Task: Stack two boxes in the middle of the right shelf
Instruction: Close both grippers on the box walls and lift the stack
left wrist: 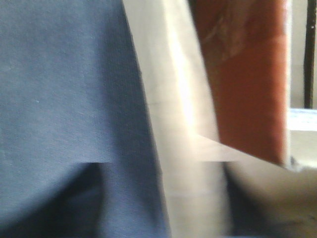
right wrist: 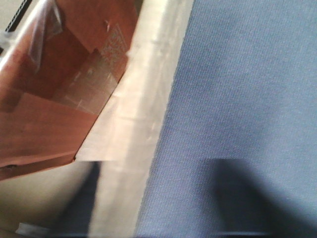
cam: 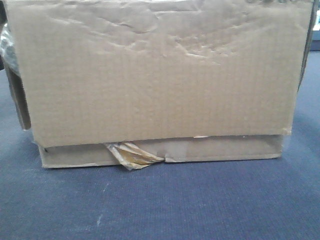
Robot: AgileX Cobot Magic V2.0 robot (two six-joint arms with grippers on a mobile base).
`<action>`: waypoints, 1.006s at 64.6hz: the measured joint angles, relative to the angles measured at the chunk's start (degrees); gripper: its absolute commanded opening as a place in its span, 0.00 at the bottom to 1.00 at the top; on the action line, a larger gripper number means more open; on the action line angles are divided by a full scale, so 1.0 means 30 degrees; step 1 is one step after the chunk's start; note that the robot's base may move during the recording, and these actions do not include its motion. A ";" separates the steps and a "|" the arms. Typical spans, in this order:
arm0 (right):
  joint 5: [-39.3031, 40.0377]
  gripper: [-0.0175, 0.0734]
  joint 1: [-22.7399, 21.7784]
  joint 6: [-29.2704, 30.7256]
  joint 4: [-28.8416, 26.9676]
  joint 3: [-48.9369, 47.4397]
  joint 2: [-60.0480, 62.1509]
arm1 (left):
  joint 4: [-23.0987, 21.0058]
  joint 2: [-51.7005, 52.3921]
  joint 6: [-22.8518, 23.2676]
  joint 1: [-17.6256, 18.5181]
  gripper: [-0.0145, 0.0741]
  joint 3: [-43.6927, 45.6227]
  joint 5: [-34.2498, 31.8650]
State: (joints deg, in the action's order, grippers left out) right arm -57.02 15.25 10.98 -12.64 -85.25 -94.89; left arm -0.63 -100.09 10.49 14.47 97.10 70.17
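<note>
Both grippers show, their fingers spread open; the tall box (cam: 160, 70) sits on the flat box (cam: 220, 149) on blue cloth (cam: 160, 205), long side running left to right, apparently between both arms, equally near.

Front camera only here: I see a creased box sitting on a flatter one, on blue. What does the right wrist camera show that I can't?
Observer: Clear tape shines along the edge of a reddish-brown box.
Operator: And the left wrist camera?
Observer: A pale strip runs between the blue surface and the box's side. It is too blurred to say what the strip is.
Operator: Anything beyond the box?
Observer: In the left wrist view, a dark upright stands against a pale background at the right edge.
</note>
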 measured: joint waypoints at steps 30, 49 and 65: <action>-0.0745 0.02 0.0078 -0.0646 -0.0090 0.0000 0.1050 | -0.0068 0.0040 0.0527 0.0111 0.04 0.0006 -0.0030; -0.0836 0.02 0.0078 -0.0911 0.0098 0.0000 0.3412 | 0.0211 0.1465 0.0560 0.0298 0.04 0.1900 0.0372; -0.0197 0.02 0.0078 -0.1159 0.0098 -0.0992 0.5730 | 0.1480 0.3142 0.0596 0.1125 0.04 0.4816 0.0621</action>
State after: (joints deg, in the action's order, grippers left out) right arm -57.61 15.48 7.50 -12.34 -88.22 -77.70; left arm 3.81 -90.67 12.28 17.84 111.55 72.04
